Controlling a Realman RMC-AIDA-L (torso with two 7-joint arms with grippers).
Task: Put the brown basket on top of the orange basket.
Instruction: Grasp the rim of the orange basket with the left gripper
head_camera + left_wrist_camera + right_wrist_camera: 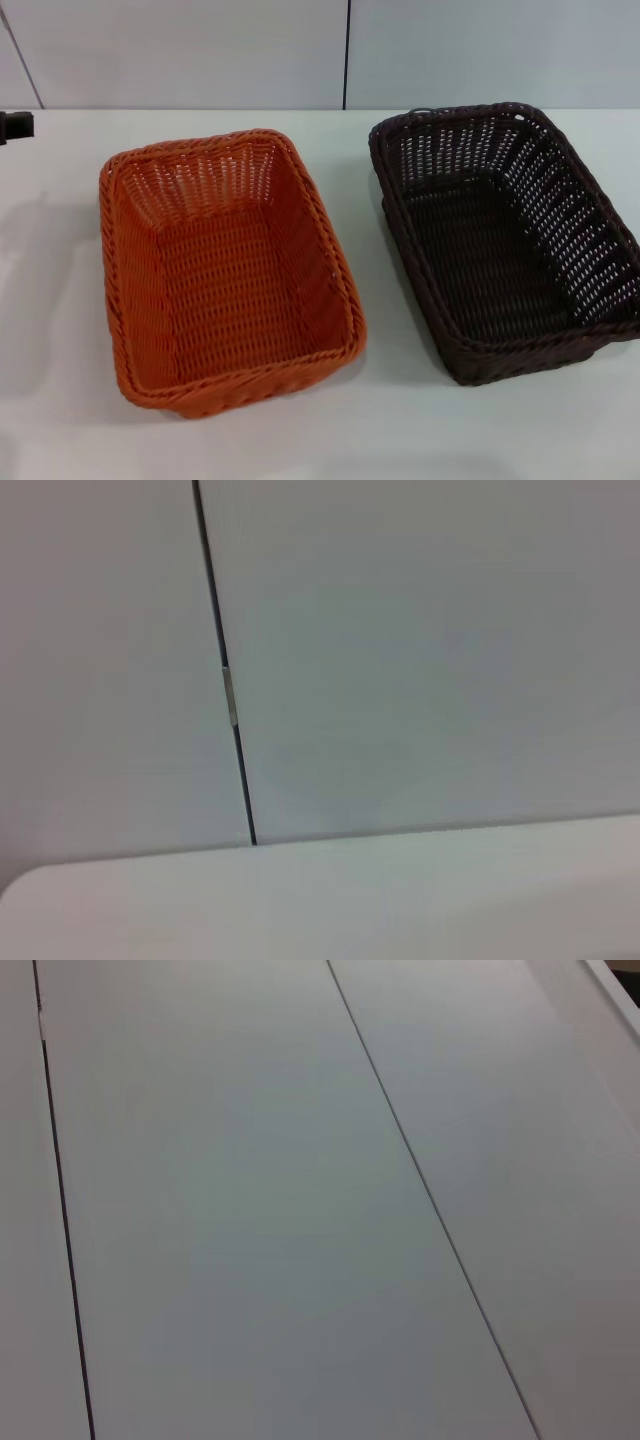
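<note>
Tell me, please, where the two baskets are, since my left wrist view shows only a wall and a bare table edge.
Observer: The orange basket sits upright on the white table, toward the robot's left.
Operator: And the brown one?
Observer: The brown basket stands apart from it, to its right, also upright and empty.
Operator: Is any gripper near them?
Observer: No. Only a dark part, perhaps of the left arm, shows at the head view's left edge, well clear of both baskets.

The white table (pixel 60 420) carries the orange basket (pixel 228 270) and the brown basket (pixel 505 240).
</note>
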